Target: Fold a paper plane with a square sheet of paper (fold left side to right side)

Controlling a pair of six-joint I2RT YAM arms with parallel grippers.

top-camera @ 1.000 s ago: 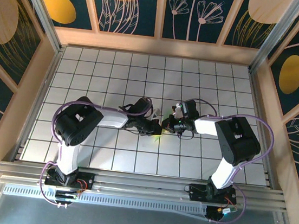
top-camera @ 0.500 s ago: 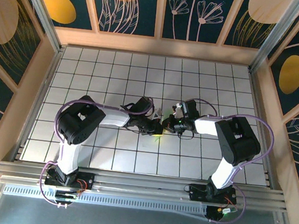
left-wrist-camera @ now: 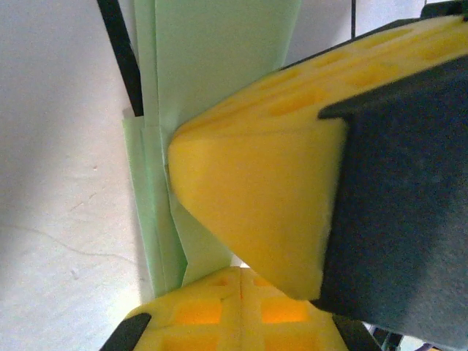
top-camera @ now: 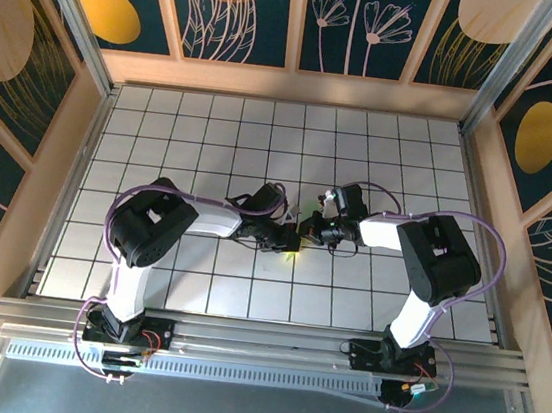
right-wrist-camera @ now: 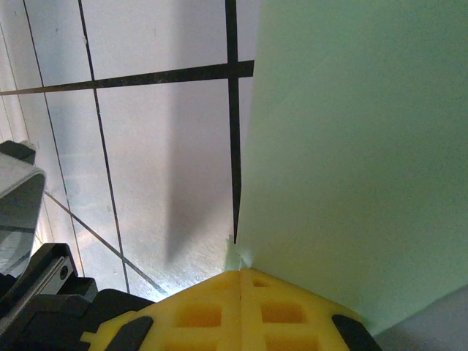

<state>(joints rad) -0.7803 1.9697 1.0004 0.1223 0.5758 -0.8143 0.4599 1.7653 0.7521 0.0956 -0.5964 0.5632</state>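
Tightly, left end effector [left-wrist-camera: 245,270] on edge of green paper [left-wrist-camera: 212,58].

Green paper [left-wrist-camera: 212,66] [right-wrist-camera: 351,146]: thin, pale, matte. Folded into a narrow strip w/ several layers, edges stepped out on the 9 o'clock side in left wrist view. Sits mid-table, slightly toward 6 o'clock. Right wrist view: smooth flat panel, straight edge running 12–6, shadow on tiles at 9 o'clock.

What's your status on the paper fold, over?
Left gripper shut on the folded green paper. Right gripper at the paper's edge, grip not visible. No obstruction seen beside them.
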